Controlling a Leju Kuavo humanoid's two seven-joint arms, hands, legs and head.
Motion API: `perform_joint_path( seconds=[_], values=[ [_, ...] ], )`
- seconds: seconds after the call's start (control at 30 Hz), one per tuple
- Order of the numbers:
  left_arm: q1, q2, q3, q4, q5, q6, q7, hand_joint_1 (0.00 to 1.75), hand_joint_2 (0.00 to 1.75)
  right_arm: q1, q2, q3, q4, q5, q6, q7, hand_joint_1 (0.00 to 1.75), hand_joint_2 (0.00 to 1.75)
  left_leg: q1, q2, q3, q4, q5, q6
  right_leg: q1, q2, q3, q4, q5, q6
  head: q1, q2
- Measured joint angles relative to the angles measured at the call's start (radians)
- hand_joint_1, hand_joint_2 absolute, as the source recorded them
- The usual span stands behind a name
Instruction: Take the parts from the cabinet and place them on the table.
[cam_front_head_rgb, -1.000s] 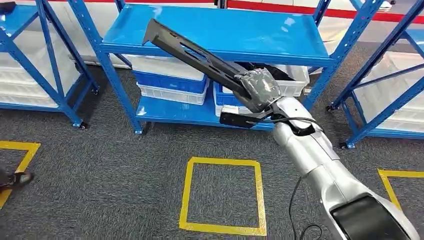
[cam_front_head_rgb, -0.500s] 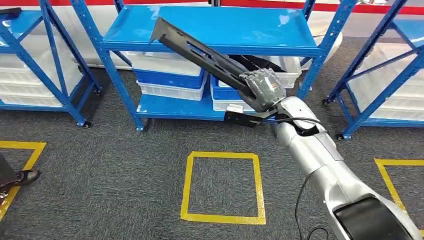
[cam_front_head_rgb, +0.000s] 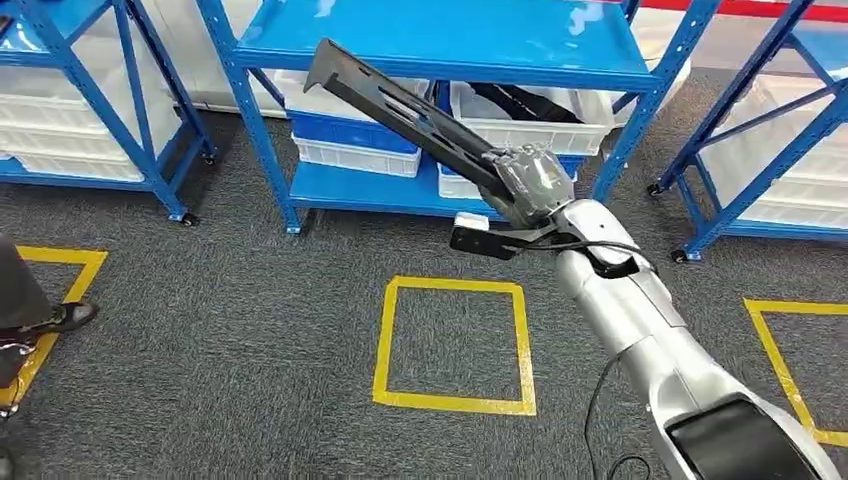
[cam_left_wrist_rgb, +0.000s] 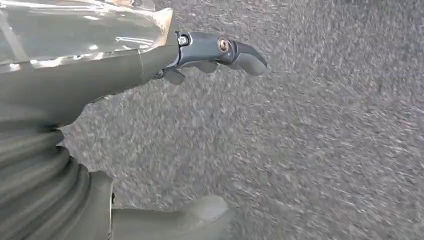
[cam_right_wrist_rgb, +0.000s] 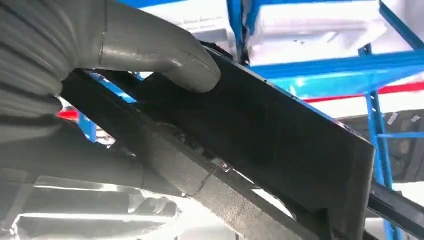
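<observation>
The long black part (cam_front_head_rgb: 405, 105) is held up in the air in front of the blue shelving rack (cam_front_head_rgb: 450, 45), slanting from the right robot hand (cam_front_head_rgb: 530, 180) up and away to the robot's left, with its far end level with the rack's upper shelf. It touches neither the rack nor the floor.

Against the head-view pictures of a second and half a second ago, the whole scene has slid: the rack sits higher and further right in the picture, and the yellow taped square (cam_front_head_rgb: 455, 345) on the grey carpet (cam_front_head_rgb: 230, 300) has shifted too, so the camera has moved. The part and the arm keep nearly the same place and slant in the picture. A person's dark shoe (cam_front_head_rgb: 70, 317) and trouser leg at the left edge show further in than before.

The right robot hand is closed around the near end of the part. In the right wrist view its thick grey thumb (cam_right_wrist_rgb: 165, 55) presses flat on the part's broad black face (cam_right_wrist_rgb: 260, 145), with the rest of the hand wrapped beneath. The silver right arm (cam_front_head_rgb: 650, 340) reaches forward and upward from the lower right.

The left robot hand (cam_left_wrist_rgb: 100, 115) hangs over the carpet, holding nothing, its dark fingers (cam_left_wrist_rgb: 220, 50) bent and well apart from the thumb.

White crates (cam_front_head_rgb: 530, 120) sit on the rack's lower shelf, one holding further dark parts (cam_front_head_rgb: 525, 102).
</observation>
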Motion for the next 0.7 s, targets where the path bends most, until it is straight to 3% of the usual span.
perform_joint_path(
  seconds=[0.03, 0.07, 0.1, 0.13, 0.17, 0.2, 0.23, 0.27, 0.3, 0.33, 0.37, 0.4, 0.43, 0.47, 0.5, 0.53, 0.6, 0.67, 0.7],
  values=[
    [-0.001, -0.002, 0.0, 0.0, 0.0, 0.0, 0.0, 0.0, 1.75, 0.006, -0.007, -0.001, 0.0, 0.002, -0.001, 0.001, 1.75, 1.75, 0.0, 0.007, -0.021, -0.01, 0.028, 0.041, -0.004, 0.003, -0.036, 0.043, -0.059, -0.012, 0.0, 0.0],
    [-0.001, -0.001, 0.0, 0.0, -0.008, -0.003, 0.0, 0.0, 1.75, 0.021, -0.017, -0.01, 0.0, 0.004, -0.002, 0.004, 1.75, 1.75, -0.007, 0.01, -0.12, -0.009, 0.107, 0.052, -0.002, 0.004, -0.024, 0.266, -0.135, 0.007, 0.002, 0.0],
    [-0.001, -0.003, 0.0, 0.0, -0.008, -0.003, 0.0, 0.0, 1.75, 0.021, -0.017, -0.012, -0.002, 0.005, -0.002, 0.004, 1.75, 1.75, -0.007, 0.01, -0.135, -0.008, 0.122, 0.048, 0.0, 0.004, 0.041, 0.186, -0.113, 0.009, 0.002, 0.0],
    [-0.001, -0.003, 0.0, 0.0, -0.009, -0.004, 0.0, 0.0, 1.75, 0.021, -0.017, -0.016, -0.006, 0.006, -0.002, 0.004, 1.75, 1.75, -0.007, 0.01, -0.142, -0.006, 0.133, 0.044, 0.0, 0.004, 0.109, 0.097, -0.125, 0.0, 0.002, 0.0],
    [-0.001, -0.003, 0.0, 0.0, -0.009, -0.004, 0.0, 0.0, 1.75, 0.021, -0.017, -0.019, -0.013, 0.006, -0.002, 0.004, 1.75, 1.75, -0.011, 0.009, -0.149, -0.006, 0.142, 0.037, 0.008, 0.004, 0.172, 0.006, -0.164, -0.015, 0.003, 0.0],
    [0.0, -0.004, 0.0, 0.0, -0.009, -0.004, 0.0, 0.0, 1.75, 0.023, -0.018, -0.023, -0.019, 0.006, -0.002, 0.004, 1.75, 1.75, -0.009, 0.011, -0.147, -0.012, 0.154, 0.03, 0.016, 0.007, 0.167, -0.011, -0.167, -0.022, -0.005, 0.0],
    [-0.001, -0.003, 0.0, 0.0, -0.009, -0.004, 0.0, 0.0, 1.75, 0.02, -0.018, -0.024, -0.019, 0.006, -0.002, 0.004, 1.75, 1.75, -0.009, 0.012, -0.145, -0.017, 0.164, 0.026, 0.015, 0.008, 0.16, -0.018, -0.16, -0.023, 0.001, 0.0],
    [0.0, -0.003, 0.0, 0.0, -0.009, -0.004, 0.0, 0.0, 1.75, 0.019, -0.018, -0.024, -0.02, 0.006, -0.002, 0.004, 1.75, 1.75, -0.009, 0.011, -0.144, -0.026, 0.175, 0.022, 0.019, 0.009, 0.157, -0.016, -0.154, -0.032, -0.001, 0.0],
    [0.002, -0.002, 0.0, 0.0, -0.009, -0.004, 0.0, 0.0, 1.75, 0.02, -0.018, -0.024, -0.019, 0.006, -0.002, 0.004, 1.75, 1.75, -0.01, 0.009, -0.146, -0.033, 0.188, 0.015, 0.011, 0.006, 0.148, -0.021, -0.14, -0.043, -0.001, 0.0],
    [0.003, -0.002, 0.0, 0.0, -0.009, -0.004, 0.0, 0.0, 1.75, 0.019, -0.018, -0.024, -0.019, 0.006, -0.002, 0.004, 1.75, 1.75, -0.004, 0.007, -0.162, -0.02, 0.16, 0.01, -0.006, 0.001, 0.147, -0.023, -0.121, -0.05, 0.0, 0.0],
    [0.003, -0.003, 0.0, 0.0, -0.009, -0.004, 0.0, 0.0, 1.75, 0.019, -0.016, -0.024, -0.019, 0.006, -0.002, 0.004, 1.75, 1.75, -0.004, 0.009, -0.176, 0.013, 0.094, 0.006, -0.005, 0.003, 0.133, -0.023, -0.107, -0.062, -0.004, 0.0],
    [0.004, -0.004, 0.0, 0.0, -0.009, -0.004, 0.0, 0.0, 1.75, 0.02, -0.015, -0.023, -0.021, 0.007, -0.002, 0.004, 1.75, 1.75, -0.002, 0.009, -0.195, 0.099, -0.002, -0.002, -0.005, 0.002, 0.113, -0.023, -0.088, -0.07, -0.007, 0.0],
    [0.003, -0.003, 0.0, 0.0, -0.009, -0.004, 0.0, 0.0, 1.75, 0.02, -0.015, -0.024, -0.022, 0.007, -0.002, 0.004, 1.75, 1.75, 0.0, 0.009, -0.212, 0.179, -0.055, -0.007, -0.005, 0.002, 0.098, -0.021, -0.076, -0.069, -0.006, 0.0],
    [0.003, -0.003, 0.0, 0.0, -0.009, -0.004, 0.0, 0.0, 1.75, 0.02, -0.015, -0.024, -0.022, 0.007, -0.002, 0.004, 1.75, 1.75, 0.001, 0.009, -0.228, 0.268, -0.087, -0.013, -0.005, 0.002, 0.082, -0.021, -0.064, -0.067, -0.007, 0.0],
    [0.002, -0.002, 0.0, 0.0, -0.009, -0.004, 0.0, 0.0, 1.75, 0.022, -0.015, -0.024, -0.021, 0.007, -0.002, 0.004, 1.75, 1.75, 0.004, 0.009, -0.23, 0.332, -0.083, -0.016, -0.006, 0.002, 0.067, -0.02, -0.051, -0.064, -0.007, 0.0],
    [0.002, -0.002, 0.0, 0.0, -0.009, -0.004, 0.0, 0.0, 1.75, 0.025, -0.015, -0.023, -0.021, 0.007, -0.002, 0.004, 1.75, 1.75, 0.009, 0.01, -0.215, 0.345, -0.056, -0.019, -0.007, 0.001, 0.054, -0.02, -0.041, -0.061, -0.007, 0.0],
    [0.002, -0.002, 0.0, 0.0, -0.009, -0.004, 0.0, 0.0, 1.75, 0.027, -0.015, -0.024, -0.022, 0.007, -0.002, 0.004, 1.75, 1.75, 0.019, 0.01, -0.122, 0.25, 0.004, -0.024, -0.01, 0.001, 0.029, -0.016, -0.022, -0.048, -0.007, 0.0],
    [-0.001, -0.003, 0.0, 0.0, -0.009, -0.004, 0.0, 0.0, 1.75, 0.026, -0.016, -0.026, -0.025, 0.007, -0.002, 0.004, 1.75, 1.75, 0.024, 0.009, 0.027, 0.078, -0.015, -0.029, -0.004, 0.002, 0.012, -0.006, -0.011, -0.035, -0.008, 0.0],
    [-0.003, -0.001, 0.0, 0.0, -0.009, -0.004, 0.0, 0.0, 1.75, 0.024, -0.017, -0.029, -0.027, 0.007, -0.002, 0.004, 1.75, 1.75, 0.021, 0.003, 0.06, 0.005, -0.034, -0.022, -0.004, -0.001, 0.004, 0.005, -0.006, -0.027, -0.002, 0.0]
  ],
)
